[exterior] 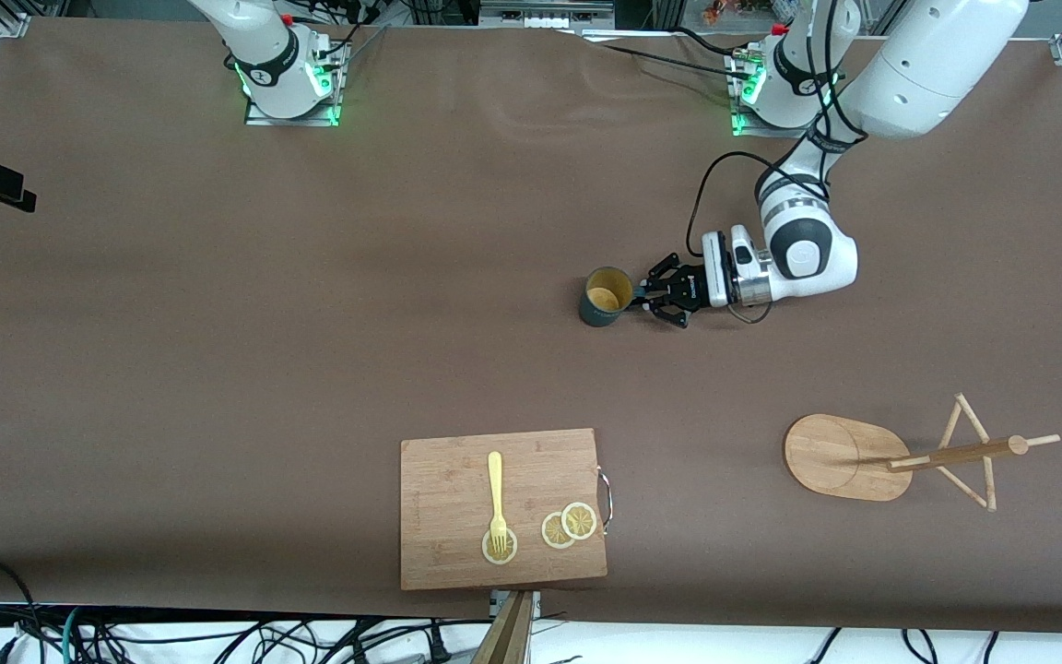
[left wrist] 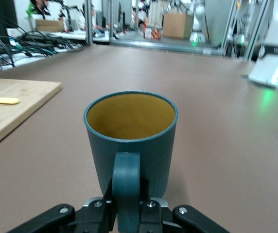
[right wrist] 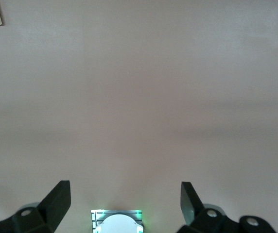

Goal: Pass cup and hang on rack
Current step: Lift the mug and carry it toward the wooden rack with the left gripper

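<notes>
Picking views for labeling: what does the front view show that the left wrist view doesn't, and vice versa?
Front view only: the rack toward the left arm's end of the table, the lemon slices, both arm bases.

Left wrist view only: the cup's handle clamped between the left end effector's fingers.

Both: the cup upright on the table, the cutting board, the fork.

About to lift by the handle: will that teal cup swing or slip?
The cup looks rigid and empty, so probably light. The left pincer is shut on its small handle alone, so the body may tilt. The handle looks smooth, so some slipping is possible.
</notes>
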